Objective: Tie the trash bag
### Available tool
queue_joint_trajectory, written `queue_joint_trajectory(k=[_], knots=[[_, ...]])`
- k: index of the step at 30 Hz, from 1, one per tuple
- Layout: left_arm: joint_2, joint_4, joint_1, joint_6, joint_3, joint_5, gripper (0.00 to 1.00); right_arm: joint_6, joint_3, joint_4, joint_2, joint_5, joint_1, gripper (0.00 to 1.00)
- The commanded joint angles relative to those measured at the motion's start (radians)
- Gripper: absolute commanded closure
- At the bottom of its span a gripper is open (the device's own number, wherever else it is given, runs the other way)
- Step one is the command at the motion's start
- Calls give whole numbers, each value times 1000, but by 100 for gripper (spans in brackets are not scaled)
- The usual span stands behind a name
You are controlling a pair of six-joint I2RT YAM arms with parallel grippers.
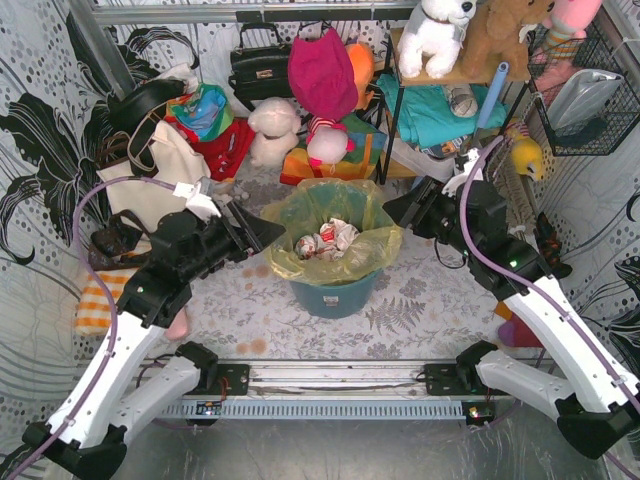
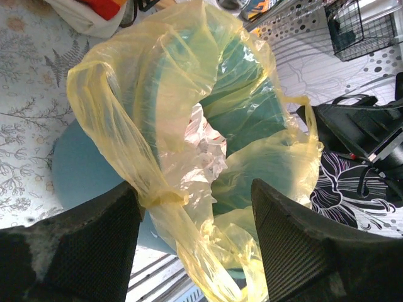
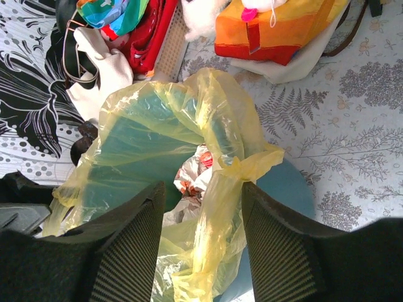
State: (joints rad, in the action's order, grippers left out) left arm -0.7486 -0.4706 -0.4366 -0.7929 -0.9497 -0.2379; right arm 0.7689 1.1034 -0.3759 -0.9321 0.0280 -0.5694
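Now, bag: the thin translucent yellow-green plastic trash bag lines the round teal plastic bin mid-desk, mouth open, rim draped over the bin's edge.
Contents: crumpled white-and-red paper waste lies inside.
My left jaws: spread wide at the bag's 9 o'clock, a bunched strand of rim just beside one finger, nothing pinched.
My right jaws: spread too, at 3 o'clock, a gathered fold of rim between the fingers, unclamped.
Behind: cream tote bag at 10 o'clock.
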Motion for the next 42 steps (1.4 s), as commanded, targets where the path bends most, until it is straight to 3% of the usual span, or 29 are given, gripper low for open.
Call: queue_joint_trajectory(k=[1, 4, 10, 13, 16, 20, 25, 33, 42], knots=[[-12, 135, 1, -30, 36, -14, 28, -17, -5, 36, -20, 47, 4, 50], [-14, 100, 1, 0, 20, 52, 32, -18, -20, 54, -31, 52, 15, 53], [-46, 82, 2, 28, 9, 100, 32, 18, -44, 63, -67, 14, 63, 50], [-58, 95, 2, 33, 12, 102, 33, 43, -78, 118, -60, -20, 83, 56], [-72, 97, 1, 39, 1, 108, 49, 50, -79, 131, -65, -33, 101, 79], [-91, 122, 1, 59, -26, 124, 68, 38, -75, 185, -62, -32, 103, 99], [-191, 220, 1, 126, -113, 140, 90, 28, -36, 315, -124, -76, 104, 100], [-297, 294, 1, 165, -190, 127, 90, 37, -35, 527, -182, -156, 104, 100], [-270, 642, 1, 136, -150, -151, 97, 46, -44, 752, -165, -281, 104, 100]])
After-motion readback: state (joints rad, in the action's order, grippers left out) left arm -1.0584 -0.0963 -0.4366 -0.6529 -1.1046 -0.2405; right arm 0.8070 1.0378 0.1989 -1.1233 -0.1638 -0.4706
